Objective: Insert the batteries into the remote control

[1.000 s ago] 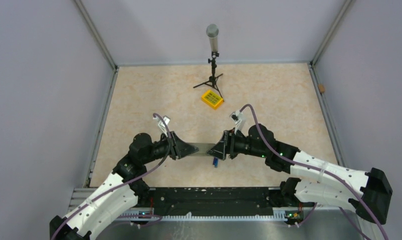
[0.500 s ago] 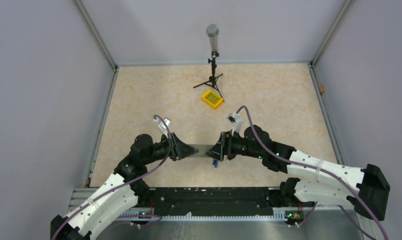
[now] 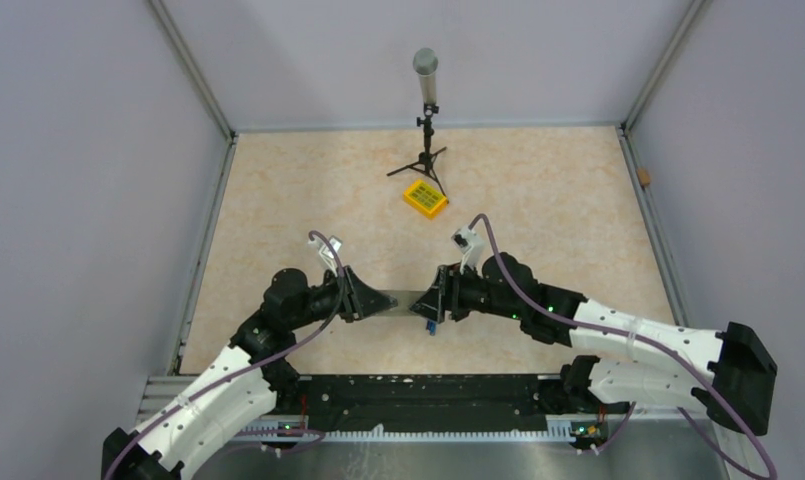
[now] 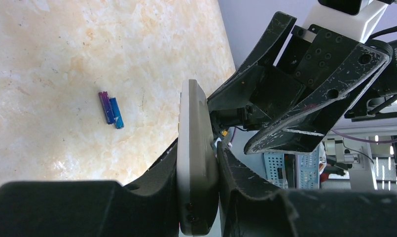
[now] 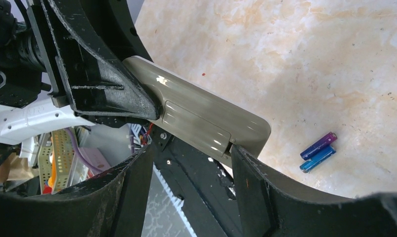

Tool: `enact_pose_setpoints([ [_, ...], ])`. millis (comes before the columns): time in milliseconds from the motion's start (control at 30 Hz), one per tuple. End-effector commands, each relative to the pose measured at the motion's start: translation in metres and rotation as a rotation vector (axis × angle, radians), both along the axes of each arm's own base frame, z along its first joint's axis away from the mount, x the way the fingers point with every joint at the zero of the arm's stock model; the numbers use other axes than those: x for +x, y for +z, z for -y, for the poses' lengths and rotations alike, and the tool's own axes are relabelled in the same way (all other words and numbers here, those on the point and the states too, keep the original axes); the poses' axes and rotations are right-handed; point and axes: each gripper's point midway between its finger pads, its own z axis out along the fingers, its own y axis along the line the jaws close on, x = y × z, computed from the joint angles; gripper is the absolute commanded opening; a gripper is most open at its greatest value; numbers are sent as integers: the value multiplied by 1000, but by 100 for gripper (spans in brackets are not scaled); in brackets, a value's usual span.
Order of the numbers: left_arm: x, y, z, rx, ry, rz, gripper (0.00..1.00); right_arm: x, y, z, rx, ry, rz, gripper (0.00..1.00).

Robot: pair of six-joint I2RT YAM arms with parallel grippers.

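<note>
Right tool (image 3: 425, 303) nearer, remote control (image 3: 403, 299) unmoved

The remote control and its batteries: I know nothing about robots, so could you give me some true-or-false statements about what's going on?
1. The left gripper is clamped on the remote control. True.
2. The batteries are inside the remote control. False: both lie side by side on the table.
3. The right gripper holds a battery. False: its jaws stand open at the remote control's battery cover.
4. The battery cover is on the remote control. True.
</note>
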Motion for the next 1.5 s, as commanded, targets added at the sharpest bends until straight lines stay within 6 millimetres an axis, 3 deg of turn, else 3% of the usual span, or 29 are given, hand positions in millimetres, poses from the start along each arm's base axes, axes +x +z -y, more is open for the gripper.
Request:
enact_pose_setpoints([
  [0,-14,59,9,-172,-98,130,0,3,-7,-2,-36,-6,12,59],
  [467,-20,63,10,-232,-124,101,0,-12,6,-13,106,88,-10,59],
  [1467,-22,60,13,-271,-141,69,0,-32,40,-6,384,204,-31,58],
])
